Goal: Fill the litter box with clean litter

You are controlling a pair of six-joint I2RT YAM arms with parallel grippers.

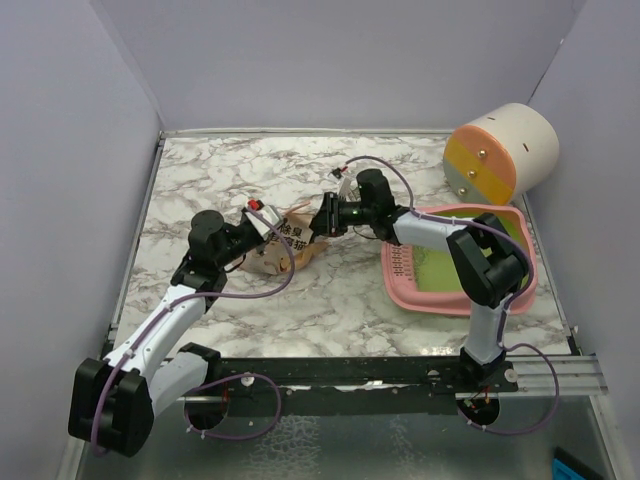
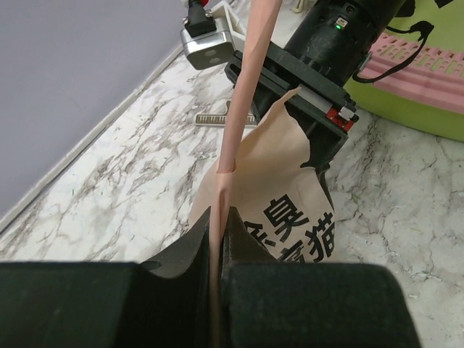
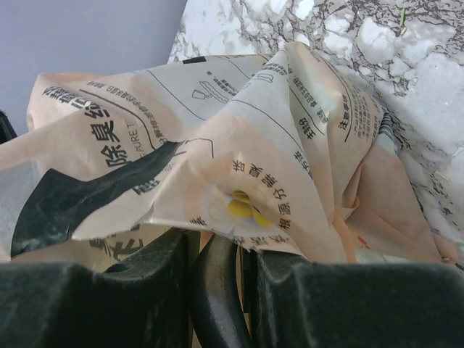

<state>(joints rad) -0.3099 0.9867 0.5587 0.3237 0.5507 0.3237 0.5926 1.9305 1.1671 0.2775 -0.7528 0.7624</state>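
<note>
The pink litter box [image 1: 400, 272] with its lime-green inside lies at the right; its slotted strip faces the bag. It also shows in the left wrist view [image 2: 424, 69]. No clean litter is in view. A tan printed bag [image 1: 283, 247] stands between my grippers. My left gripper [image 1: 264, 224] is shut on the bag's left edge [image 2: 217, 190]. My right gripper [image 1: 323, 220] is shut on a dark curved handle at the bag's crumpled top edge [image 3: 239, 145].
A cream, orange and yellow cylinder [image 1: 500, 150] lies on its side behind the litter box. A pale slotted strip [image 2: 214, 117] lies on the marble behind the bag. A grey metal edge [image 3: 385, 129] peeks from the bag. Purple walls enclose the table.
</note>
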